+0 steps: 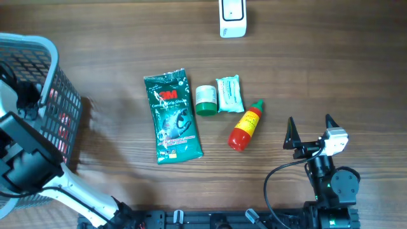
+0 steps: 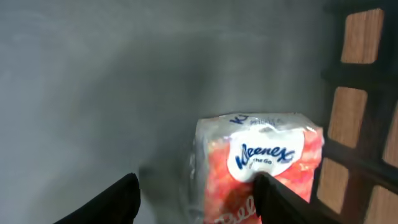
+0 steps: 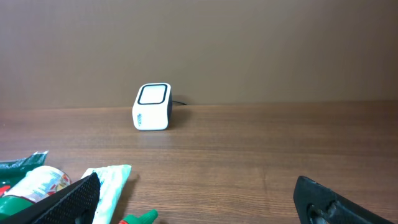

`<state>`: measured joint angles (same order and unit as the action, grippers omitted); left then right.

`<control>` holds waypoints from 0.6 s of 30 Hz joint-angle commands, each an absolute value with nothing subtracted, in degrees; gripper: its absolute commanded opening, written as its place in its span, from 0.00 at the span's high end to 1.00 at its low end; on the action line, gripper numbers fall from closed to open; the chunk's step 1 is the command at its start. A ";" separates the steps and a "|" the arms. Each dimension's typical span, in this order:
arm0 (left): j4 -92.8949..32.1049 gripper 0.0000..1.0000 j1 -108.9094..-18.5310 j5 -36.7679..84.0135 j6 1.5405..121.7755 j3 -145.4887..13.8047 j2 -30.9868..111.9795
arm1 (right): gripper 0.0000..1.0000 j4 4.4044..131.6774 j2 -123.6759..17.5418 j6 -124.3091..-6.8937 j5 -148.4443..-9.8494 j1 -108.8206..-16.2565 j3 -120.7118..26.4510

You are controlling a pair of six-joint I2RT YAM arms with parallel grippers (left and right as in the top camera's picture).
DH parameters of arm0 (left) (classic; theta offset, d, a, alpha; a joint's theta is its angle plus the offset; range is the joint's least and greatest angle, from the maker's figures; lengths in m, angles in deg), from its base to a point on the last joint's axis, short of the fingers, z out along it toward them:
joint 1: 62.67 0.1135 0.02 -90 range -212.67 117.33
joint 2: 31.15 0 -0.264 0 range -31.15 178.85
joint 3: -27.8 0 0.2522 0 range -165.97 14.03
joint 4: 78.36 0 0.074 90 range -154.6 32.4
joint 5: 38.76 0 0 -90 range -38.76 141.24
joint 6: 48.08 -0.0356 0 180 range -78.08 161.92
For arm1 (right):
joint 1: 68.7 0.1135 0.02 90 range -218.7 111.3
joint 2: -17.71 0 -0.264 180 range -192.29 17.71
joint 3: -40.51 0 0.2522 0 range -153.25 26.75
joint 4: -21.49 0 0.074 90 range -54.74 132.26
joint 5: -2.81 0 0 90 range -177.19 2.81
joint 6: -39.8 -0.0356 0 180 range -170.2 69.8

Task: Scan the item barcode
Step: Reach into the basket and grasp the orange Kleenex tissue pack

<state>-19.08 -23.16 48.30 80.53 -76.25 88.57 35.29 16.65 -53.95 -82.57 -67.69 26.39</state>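
Observation:
A red and white Kleenex tissue pack (image 2: 267, 155) lies inside the basket, against its mesh wall (image 2: 364, 118). My left gripper (image 2: 196, 182) is down in the basket with its jaws apart. The right finger (image 2: 280, 202) overlaps the pack's front. The left finger (image 2: 115, 202) stands clear of the pack, over the grey floor. The white barcode scanner (image 1: 233, 18) stands at the table's far edge and also shows as the scanner (image 3: 153, 106). My right gripper (image 1: 311, 130) hovers open and empty at the front right, also seen as the gripper (image 3: 196, 190).
The grey basket (image 1: 54, 70) sits at the left edge, with my left arm (image 1: 25, 159) reaching into it. Mid-table lie a green 3M pouch (image 1: 173, 117), a green-lidded jar (image 1: 205, 100), a pale green packet (image 1: 229, 94) and a red bottle (image 1: 245, 126).

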 commanded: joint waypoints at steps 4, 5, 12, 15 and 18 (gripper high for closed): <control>-20.20 0.71 -25.61 47.64 79.59 -75.81 92.31 | 0.00 35.18 16.69 -53.38 -83.16 -67.82 26.43; -20.00 0.89 -25.68 47.62 79.59 -75.81 92.29 | 0.00 35.18 16.69 -53.38 -83.18 -67.82 26.43; -17.36 0.96 -22.81 47.62 79.64 -75.87 85.66 | 0.00 35.18 16.69 -53.36 -83.18 -67.82 26.43; -15.85 0.96 -20.19 47.23 79.68 -75.87 77.58 | 0.00 35.18 16.69 -53.34 -83.16 -67.82 26.43; -14.12 0.96 -18.20 44.80 79.68 -75.87 69.88 | 0.00 35.18 16.69 -53.36 -83.18 -67.82 26.43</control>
